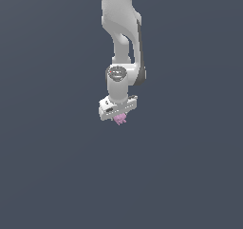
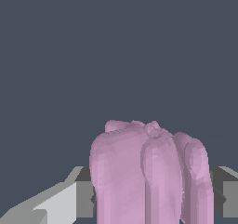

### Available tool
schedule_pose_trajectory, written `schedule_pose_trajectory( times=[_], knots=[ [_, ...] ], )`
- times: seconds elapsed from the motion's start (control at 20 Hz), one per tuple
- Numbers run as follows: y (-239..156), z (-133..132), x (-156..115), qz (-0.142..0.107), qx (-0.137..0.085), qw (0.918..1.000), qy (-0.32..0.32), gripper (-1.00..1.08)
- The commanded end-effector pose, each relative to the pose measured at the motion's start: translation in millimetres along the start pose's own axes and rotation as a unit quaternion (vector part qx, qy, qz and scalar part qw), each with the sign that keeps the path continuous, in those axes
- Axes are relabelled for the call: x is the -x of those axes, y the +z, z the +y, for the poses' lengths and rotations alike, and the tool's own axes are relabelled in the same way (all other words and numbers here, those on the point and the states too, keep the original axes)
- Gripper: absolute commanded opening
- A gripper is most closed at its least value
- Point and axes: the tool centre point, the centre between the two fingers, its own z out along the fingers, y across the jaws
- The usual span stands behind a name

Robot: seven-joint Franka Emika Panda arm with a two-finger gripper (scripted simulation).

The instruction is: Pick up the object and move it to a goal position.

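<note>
The gripper (image 1: 119, 116), just above centre of the exterior view, is closed on the pink object (image 1: 120, 119), which peeks out beneath it and sits between the finger pads (image 2: 83, 197) in the wrist view. Pick-up looks done; next comes carrying it to the goal, which isn't visible

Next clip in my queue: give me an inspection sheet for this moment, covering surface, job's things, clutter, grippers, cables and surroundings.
Surface: plain dark grey ground, no markings seen.
Job's things: pink lumpy object with short prongs, sitting between the tool's fingers; no goal marker seen.
Clutter: nothing seen.
Grippers: white tool pointing down, fingers on either side of the object, apparently shut on it; whether it is off the ground cannot be told.
Cables: nothing seen.
Surroundings: white arm entering from the exterior view's top; otherwise nothing seen.
</note>
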Motion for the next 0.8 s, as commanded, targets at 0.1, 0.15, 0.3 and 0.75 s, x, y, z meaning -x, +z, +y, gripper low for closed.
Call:
schedule_pose_trajectory(
  times=[0.1, 0.15, 0.3, 0.75],
  knots=[
    [-2, 0, 0, 0.000, 0.000, 1.0000, 0.000, -1.00],
    [-4, 0, 0, 0.000, 0.000, 1.0000, 0.000, -1.00],
    [-13, 1, -1, 0.000, 0.000, 1.0000, 0.000, -1.00],
    [-70, 6, -6, 0.000, 0.000, 1.0000, 0.000, -1.00]
  ],
)
